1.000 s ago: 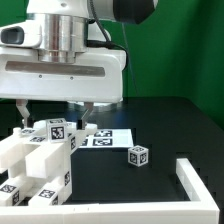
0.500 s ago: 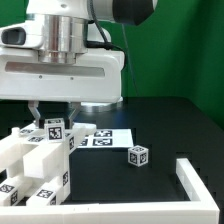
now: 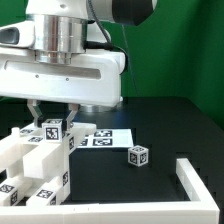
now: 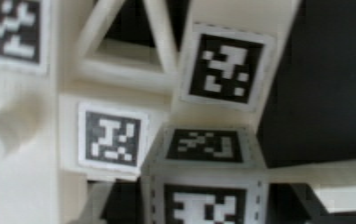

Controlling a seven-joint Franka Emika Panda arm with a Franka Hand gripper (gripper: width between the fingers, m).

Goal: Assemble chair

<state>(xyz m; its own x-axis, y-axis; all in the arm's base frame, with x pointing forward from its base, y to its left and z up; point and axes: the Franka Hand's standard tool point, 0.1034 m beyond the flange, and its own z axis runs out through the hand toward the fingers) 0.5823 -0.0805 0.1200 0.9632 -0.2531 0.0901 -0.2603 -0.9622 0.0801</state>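
The partly built white chair stands at the exterior view's lower left, made of chunky tagged blocks. Its topmost tagged piece sits between my fingers. My gripper hangs straight above it, jaws closed in on the piece's two sides. In the wrist view the same tagged piece fills the gap between my dark fingertips, with the gripper centred on it. More tagged chair parts lie close below. A small loose white tagged cube lies on the black table, to the exterior view's right.
The marker board lies flat behind the chair, mid-table. A low white L-shaped rail runs along the exterior view's lower right corner. A green wall stands at the back and right.
My fingers, wide apart one second ago, have closed in onto the top tagged piece. The hand has shifted slightly. The chair has shifted slightly to the exterior view's left; the cube has not moved.
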